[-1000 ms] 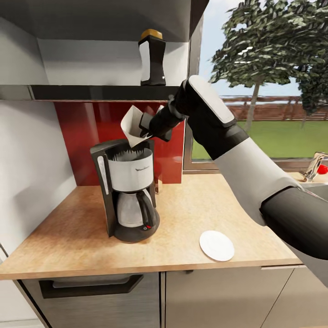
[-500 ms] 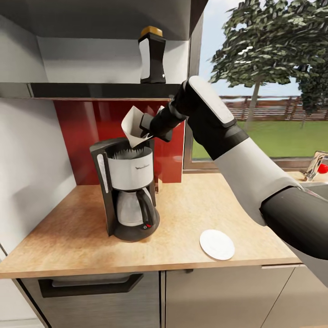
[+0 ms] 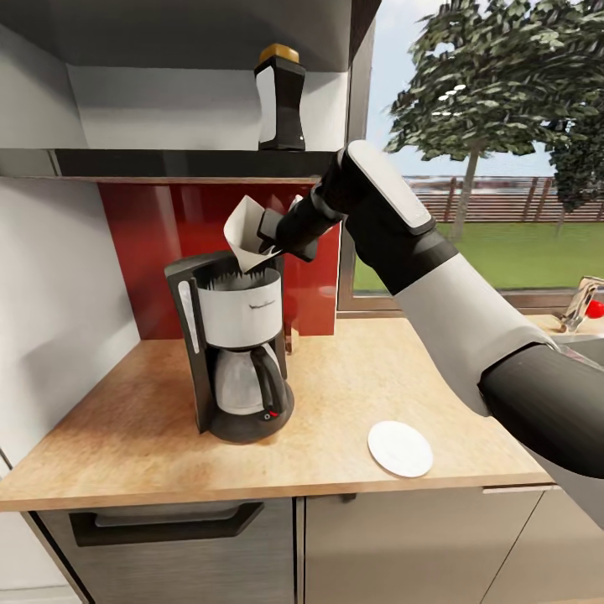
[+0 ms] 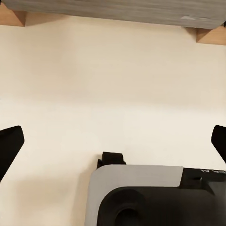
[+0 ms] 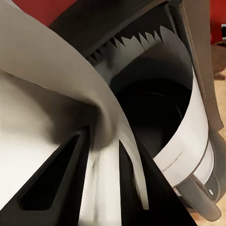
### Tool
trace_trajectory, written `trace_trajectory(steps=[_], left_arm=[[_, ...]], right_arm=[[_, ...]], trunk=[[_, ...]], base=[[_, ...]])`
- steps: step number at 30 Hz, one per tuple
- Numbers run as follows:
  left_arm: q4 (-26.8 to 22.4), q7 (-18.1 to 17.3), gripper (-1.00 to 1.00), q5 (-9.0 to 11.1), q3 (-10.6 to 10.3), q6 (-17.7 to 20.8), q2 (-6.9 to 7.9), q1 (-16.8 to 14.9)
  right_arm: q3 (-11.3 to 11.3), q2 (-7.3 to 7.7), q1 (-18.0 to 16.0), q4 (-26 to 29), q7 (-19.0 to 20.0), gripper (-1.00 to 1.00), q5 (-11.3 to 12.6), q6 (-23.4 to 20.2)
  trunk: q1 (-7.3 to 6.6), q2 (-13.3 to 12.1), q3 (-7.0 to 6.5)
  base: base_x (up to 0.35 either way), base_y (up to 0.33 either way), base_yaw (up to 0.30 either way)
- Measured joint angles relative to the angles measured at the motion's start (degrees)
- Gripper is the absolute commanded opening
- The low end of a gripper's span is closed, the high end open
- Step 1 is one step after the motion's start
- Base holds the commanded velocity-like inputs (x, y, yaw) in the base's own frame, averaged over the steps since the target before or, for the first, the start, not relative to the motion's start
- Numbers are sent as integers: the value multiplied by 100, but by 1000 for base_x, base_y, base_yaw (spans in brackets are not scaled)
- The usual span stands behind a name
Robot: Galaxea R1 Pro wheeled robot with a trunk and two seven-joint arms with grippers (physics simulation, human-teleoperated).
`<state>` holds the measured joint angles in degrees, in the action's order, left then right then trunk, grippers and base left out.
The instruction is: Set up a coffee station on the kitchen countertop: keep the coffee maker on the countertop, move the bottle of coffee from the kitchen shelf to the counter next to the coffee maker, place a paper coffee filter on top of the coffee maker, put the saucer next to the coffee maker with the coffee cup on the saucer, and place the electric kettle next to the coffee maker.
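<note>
A light wood-grain kitchen countertop (image 3: 352,394) over grey-brown cabinet fronts runs beneath a thin dark kitchen shelf (image 3: 193,166) and a glossy red backsplash (image 3: 155,243). The right arm (image 3: 436,285), black and white, reaches across from the window side above the tall black coffee maker with white upper housing and glass carafe (image 3: 239,344), which stands on the counter near the wall. The right gripper (image 3: 267,237) is clamped on the white paper coffee filter (image 3: 245,231), holding the cone tilted just above the machine's open serrated top. A small black and white bottle of coffee with a gold cap (image 3: 279,101) stands upright on the shelf. A small flat white saucer (image 3: 400,450) lies near the counter's front edge, well apart from the machine. In the wrist view, the left gripper (image 4: 113,141) has its black fingertips (image 4: 9,146) spread wide over a pale surface.
</note>
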<state>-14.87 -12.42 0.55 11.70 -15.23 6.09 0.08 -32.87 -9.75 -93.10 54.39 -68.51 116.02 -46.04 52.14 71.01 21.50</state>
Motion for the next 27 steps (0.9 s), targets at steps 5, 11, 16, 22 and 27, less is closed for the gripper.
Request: trace_trajectory(steps=[5, 11, 16, 22, 27], left_arm=[[-162, -23, 100, 37, 86, -72, -161, 0], [-354, -22, 100, 37, 87, -72, -247, 0], [-451, -22, 100, 36, 87, -73, -247, 0], [-558, -20, 100, 37, 113, -79, -273, 0], [-676, -21, 100, 39, 123, -80, -285, 0]], right_arm=[[-160, 161, 162, 160, -149, -100, -202, 32], [-302, 167, 354, 353, -319, -100, -414, 59], [-295, 167, 496, 523, -386, -100, -501, 152], [-166, 71, 422, 536, -264, -100, -491, 19], [-72, 50, 260, 375, -91, -100, -360, 4]], trunk=[[0, 0, 0], [0, 0, 0], [-1, 1, -2], [0, 0, 0], [0, 0, 0]], base=[[0, 0, 0], [0, 0, 0], [0, 0, 0], [0, 0, 0], [0, 0, 0]])
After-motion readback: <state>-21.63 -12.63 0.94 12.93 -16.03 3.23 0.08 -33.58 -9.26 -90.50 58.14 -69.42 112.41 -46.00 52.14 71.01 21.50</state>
